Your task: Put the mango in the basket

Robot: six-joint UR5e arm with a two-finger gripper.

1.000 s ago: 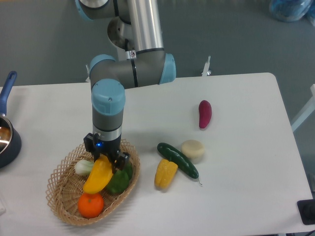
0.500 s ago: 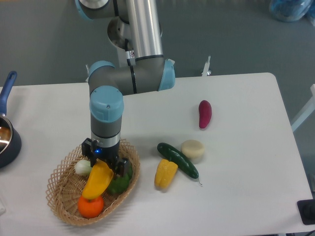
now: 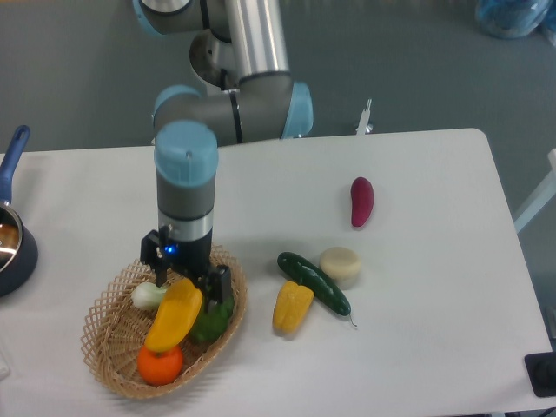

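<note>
The black two-finger gripper (image 3: pixel 185 274) stood spread wide just above the large glossy yellow-orange mango (image 3: pixel 175 314), which lay in the tan woven wicker basket (image 3: pixel 108 334) propped on a round orange (image 3: pixel 160 364) and green pepper (image 3: pixel 211 322), so it might roll; white table (image 3: pixel 417 347), grey floor (image 3: pixel 391 61) beyond.

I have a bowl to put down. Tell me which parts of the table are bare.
Bare: the front right corner of the table, below the cucumber, and the far strip left of the purple sweet potato. Crowded: the basket, where the claw stands over the mango, and the middle cluster.
</note>
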